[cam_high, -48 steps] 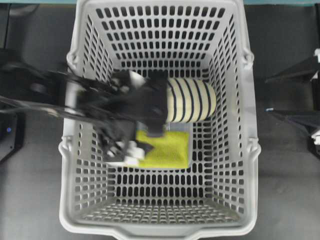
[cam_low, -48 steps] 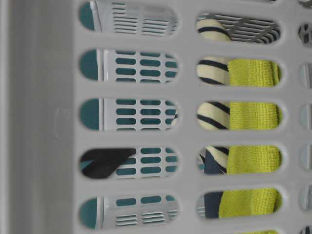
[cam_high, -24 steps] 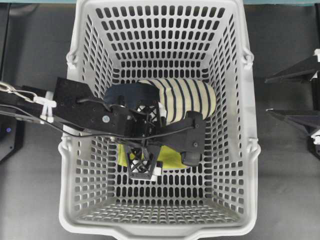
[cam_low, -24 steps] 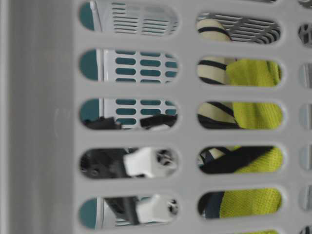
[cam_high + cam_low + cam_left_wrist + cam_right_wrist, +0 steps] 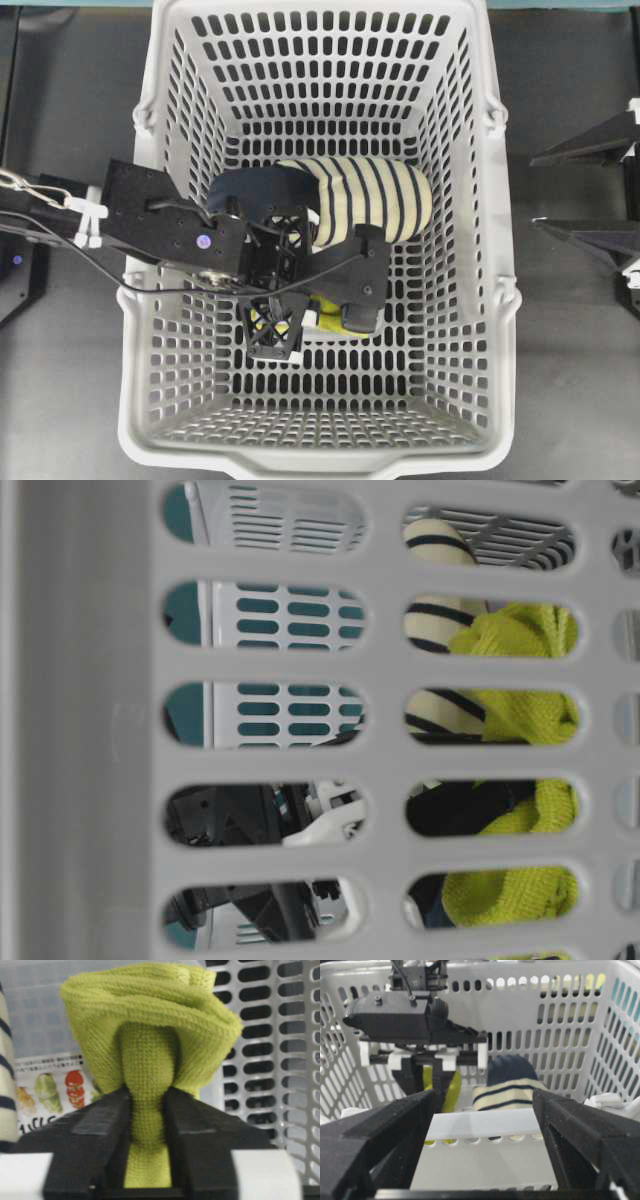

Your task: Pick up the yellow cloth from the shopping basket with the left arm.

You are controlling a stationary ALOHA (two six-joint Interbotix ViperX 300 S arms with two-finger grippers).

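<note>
Pinching bunched, nubby yellow cloth (image 5: 150,1060), left hand (image 5: 147,1125) inside slotted shopping basket (image 5: 480,200), right hand (image 5: 485,1125) spread.

Robot lab bench (dark tabletop (image 5: 70,400))

even diffuse light, soft shadows, blurred close foregrounds, no glare

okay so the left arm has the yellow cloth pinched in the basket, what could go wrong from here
The left gripper is shut on only a narrow fold of the yellow cloth, so it could slip free during the lift. The striped cloth lies right beside the grasp and might snag. The arm could also catch the shopping basket wall.
</note>
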